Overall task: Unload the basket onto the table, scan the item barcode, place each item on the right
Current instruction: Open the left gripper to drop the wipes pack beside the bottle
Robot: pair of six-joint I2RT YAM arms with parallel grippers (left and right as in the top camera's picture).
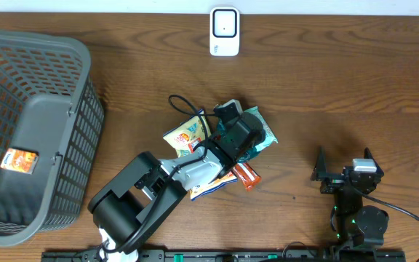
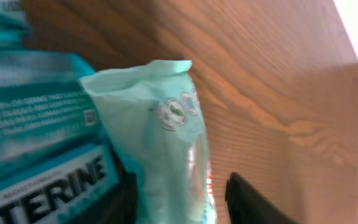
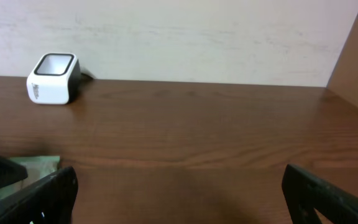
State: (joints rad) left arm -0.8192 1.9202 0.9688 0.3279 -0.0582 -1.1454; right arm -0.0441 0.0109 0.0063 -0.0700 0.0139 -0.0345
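Observation:
A pile of packets lies mid-table: a mint-green pouch [image 1: 265, 135], a yellow snack bag [image 1: 185, 134], an orange pack [image 1: 246, 175]. My left gripper [image 1: 240, 135] is down on the pile. In the left wrist view its jaws stand open around the mint-green pouch [image 2: 166, 137]; the left finger touches it and the right finger [image 2: 253, 202] stands apart from it, with bare wood in the gap. A teal Listerine pack [image 2: 36, 149] lies beside it. The white scanner [image 1: 225, 31] stands at the far edge. My right gripper [image 1: 344, 164] rests wide open near the front right, holding nothing.
A grey mesh basket [image 1: 64, 102] fills the left side, with a small orange item [image 1: 18, 160] inside. The right wrist view shows the scanner [image 3: 53, 78] against the back wall and bare wood between my right gripper's [image 3: 179, 193] fingers.

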